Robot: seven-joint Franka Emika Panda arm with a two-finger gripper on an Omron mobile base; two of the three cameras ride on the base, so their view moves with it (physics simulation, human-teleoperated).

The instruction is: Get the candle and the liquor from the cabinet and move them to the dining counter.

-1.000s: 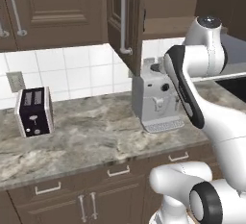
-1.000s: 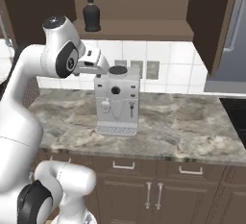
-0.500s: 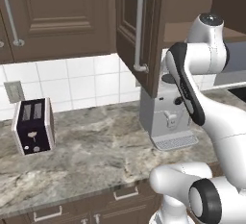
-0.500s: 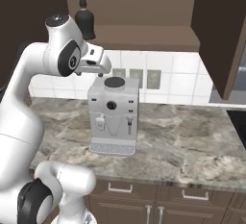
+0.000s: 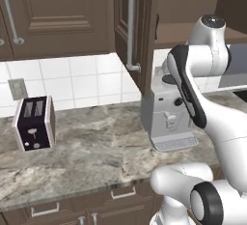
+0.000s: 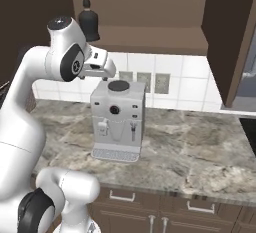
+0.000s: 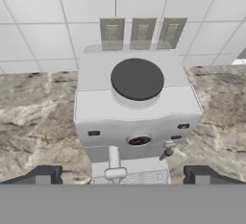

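Hovering tool [image 7: 122,174] spread wide above one coffee machine [image 7: 137,117], one liquor [image 6: 88,21] in open cabinet [image 6: 150,37], one toaster [image 5: 34,122], three wall outlets [image 7: 142,33].

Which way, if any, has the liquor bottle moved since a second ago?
No. The liquor stands at the same left end of the cabinet shelf as before. The whole view shifted because the base drove.

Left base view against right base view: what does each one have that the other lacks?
Left base alone: a toaster by a wall outlet, and the open cabinet door's bar handle. Right base alone: the liquor on the cabinet shelf, and three wall switches. Both: the coffee machine on the marble worktop, and the arm.
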